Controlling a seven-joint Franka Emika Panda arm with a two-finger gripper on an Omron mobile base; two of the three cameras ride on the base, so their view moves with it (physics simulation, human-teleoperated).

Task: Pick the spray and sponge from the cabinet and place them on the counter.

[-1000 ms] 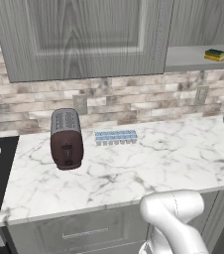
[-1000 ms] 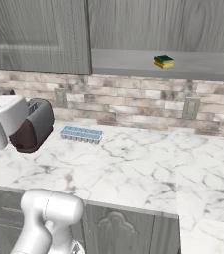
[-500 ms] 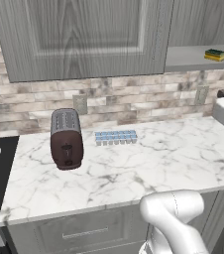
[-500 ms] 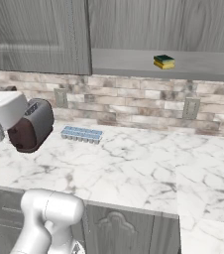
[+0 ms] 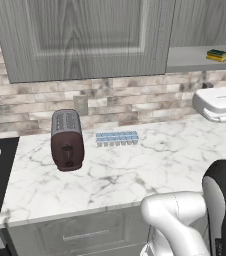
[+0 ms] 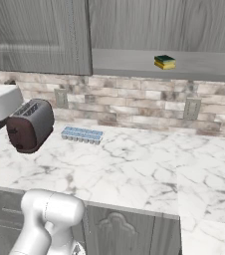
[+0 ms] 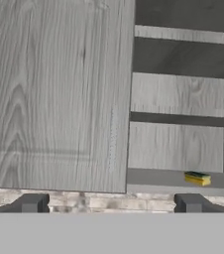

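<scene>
Hand view: gripper [image 7: 111, 204] spread wide, empty, sponge [image 7: 197, 178] ahead and right on cabinet [image 7: 178, 178] shelf; approach should centre it between the fingertips before closing.

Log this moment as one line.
gripper: open, empty | sponge: on cabinet shelf | counter: toaster, ice tray
</scene>
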